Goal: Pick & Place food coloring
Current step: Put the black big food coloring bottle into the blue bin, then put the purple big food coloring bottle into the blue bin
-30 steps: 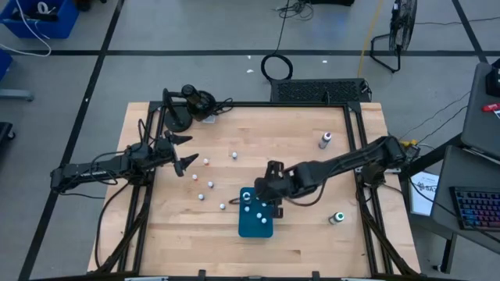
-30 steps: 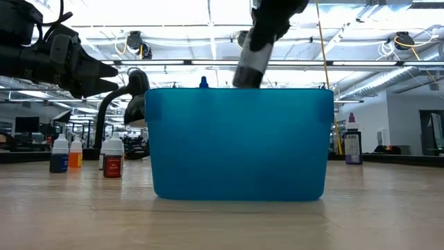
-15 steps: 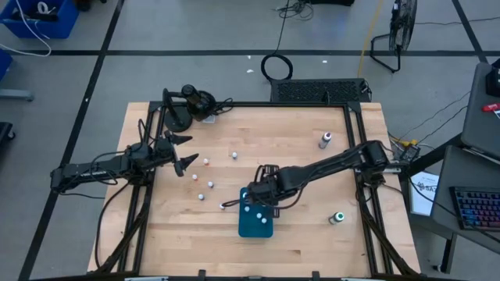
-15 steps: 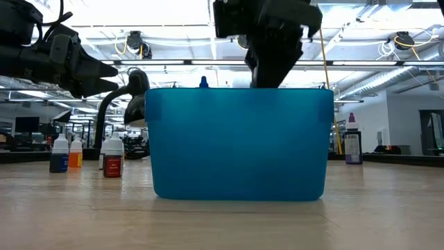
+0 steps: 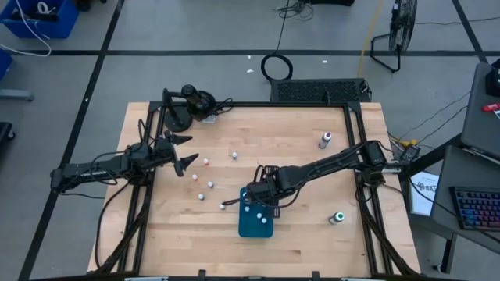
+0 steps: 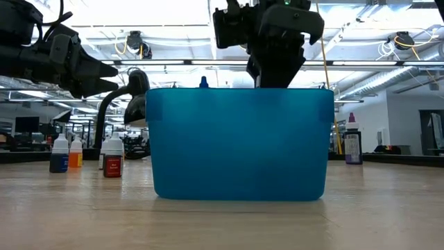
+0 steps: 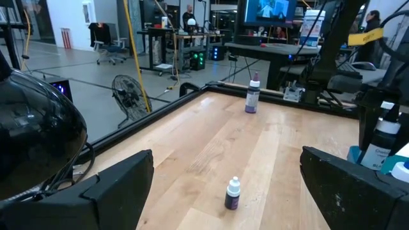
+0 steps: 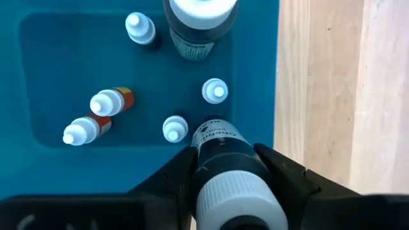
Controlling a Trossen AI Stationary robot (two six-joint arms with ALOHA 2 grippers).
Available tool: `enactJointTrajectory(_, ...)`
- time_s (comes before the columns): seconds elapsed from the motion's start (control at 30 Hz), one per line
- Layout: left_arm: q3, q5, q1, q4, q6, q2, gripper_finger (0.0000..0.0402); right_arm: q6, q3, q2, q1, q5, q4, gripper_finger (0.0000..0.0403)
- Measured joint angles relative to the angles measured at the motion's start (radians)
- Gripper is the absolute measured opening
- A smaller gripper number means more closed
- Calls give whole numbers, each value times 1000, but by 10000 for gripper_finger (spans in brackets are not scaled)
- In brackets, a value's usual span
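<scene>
Wooden worktop (image 5: 297, 148) first: I've got my right pincer (image 8: 225, 167) hanging over the teal tray (image 8: 57, 64), clamped on a dark food coloring bottle (image 8: 220, 144), cap toward the camera so it drops in beside six already there. Left pincer (image 5: 181, 152) waits wide, near the loose bottles (image 5: 206, 173). Low view, the tray wall hides almost everything inside.

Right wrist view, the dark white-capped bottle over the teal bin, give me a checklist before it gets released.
1. Right gripper shut on the dark white-capped bottle: ok.
2. Bottle above the teal plastic bin, inside its rim: ok.
3. Drop spot free: not ok, a small white-capped bottle sits close beside it.
4. Bottle's height above the bin floor: cannot tell.
5. Left gripper open, away from the bin: ok.
</scene>
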Motion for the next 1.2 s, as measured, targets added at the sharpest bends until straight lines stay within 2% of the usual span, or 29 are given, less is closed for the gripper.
enactJointTrajectory(0.53, 0, 0, 0, 0, 0, 0, 390, 28, -65, 0, -5, -25, 71, 130)
enactJointTrajectory(0.7, 0, 0, 0, 0, 0, 0, 390, 66, -65, 0, -5, -25, 73, 208)
enactJointTrajectory(0.83, 0, 0, 0, 0, 0, 0, 390, 79, -65, 0, -5, -25, 73, 240)
enactJointTrajectory(0.97, 0, 0, 0, 0, 0, 0, 390, 80, -66, -17, -5, -24, 52, 243)
enactJointTrajectory(1.2, 0, 0, 0, 0, 0, 0, 390, 106, -66, -127, -15, -17, -13, 223)
